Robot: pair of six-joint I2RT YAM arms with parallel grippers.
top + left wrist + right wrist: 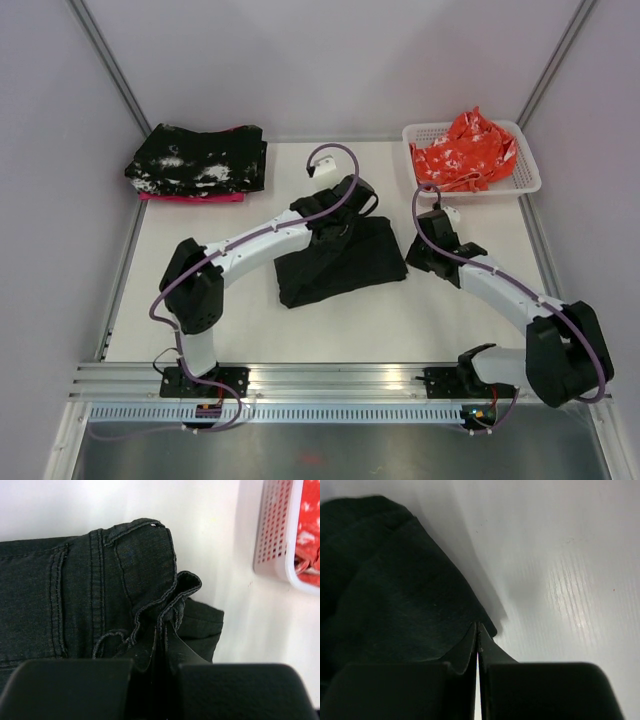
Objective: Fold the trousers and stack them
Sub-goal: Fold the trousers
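1. The trousers lay folded into a compact black bundle in the middle of the table. I could see their seams and waistband in the left wrist view.
2. My left gripper was clamped tight on a ruffled fold at the bundle's far edge, with cloth bunched up in its grip.
3. My right gripper was fully closed, its tips meeting right at the bundle's right-hand corner. I couldn't tell whether any cloth was caught there.
4. At the far right, a white basket held a crumpled orange-red cloth.
5. At the far left, a folded black cloth speckled with white sat on top of a pink-red cloth.
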